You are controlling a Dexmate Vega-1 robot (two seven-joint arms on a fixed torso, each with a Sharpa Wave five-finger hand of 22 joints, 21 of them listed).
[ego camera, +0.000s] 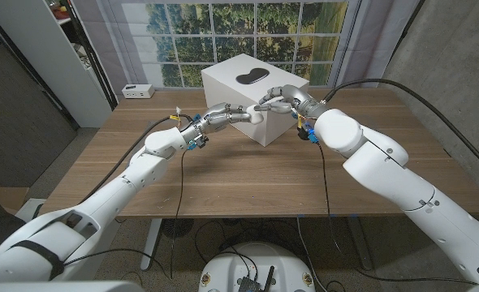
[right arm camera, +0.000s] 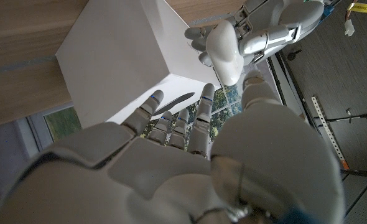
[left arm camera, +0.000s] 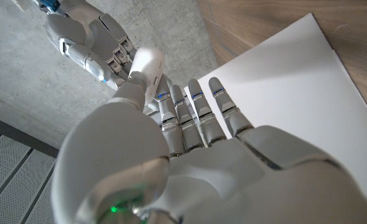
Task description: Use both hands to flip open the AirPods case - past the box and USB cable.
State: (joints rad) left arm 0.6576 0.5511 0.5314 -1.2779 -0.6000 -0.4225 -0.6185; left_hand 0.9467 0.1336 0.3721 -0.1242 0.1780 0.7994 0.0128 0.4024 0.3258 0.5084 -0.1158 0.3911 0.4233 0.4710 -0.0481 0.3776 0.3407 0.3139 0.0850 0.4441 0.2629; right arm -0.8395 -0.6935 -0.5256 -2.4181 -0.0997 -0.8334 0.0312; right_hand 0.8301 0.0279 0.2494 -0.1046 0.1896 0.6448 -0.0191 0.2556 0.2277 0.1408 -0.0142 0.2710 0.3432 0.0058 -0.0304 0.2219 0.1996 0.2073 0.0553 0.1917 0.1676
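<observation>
In the head view, both hands meet just above the middle of the frame, in front of a white box (ego camera: pixel 256 97) that stands on the table (ego camera: pixel 223 170). The left hand (ego camera: pixel 223 116) reaches in from the left and the right hand (ego camera: pixel 278 100) from the right, their fingertips coming together around a small white case (ego camera: pixel 256 114) at the box's near edge. The case sits between the two sets of fingers, touching both.

In the left wrist view, the case (left arm camera: pixel 145 68) shows in the upper left of the frame, held against the left thumb, with the right hand (left arm camera: pixel 87 37) closing on it from beyond. The left hand (left arm camera: pixel 190 155) fills the lower half, its fingers (left arm camera: pixel 199 115) stretched straight beside the box (left arm camera: pixel 295 81).

In the right wrist view, the case (right arm camera: pixel 226 53) lies at upper centre, by the right thumb tip, the left hand (right arm camera: pixel 277 25) gripping its far side. The right fingers (right arm camera: pixel 177 121) extend towards the box (right arm camera: pixel 121 50). Whether the lid is raised cannot be told.

A small white item (ego camera: pixel 137 92) lies at the table's far left edge.
</observation>
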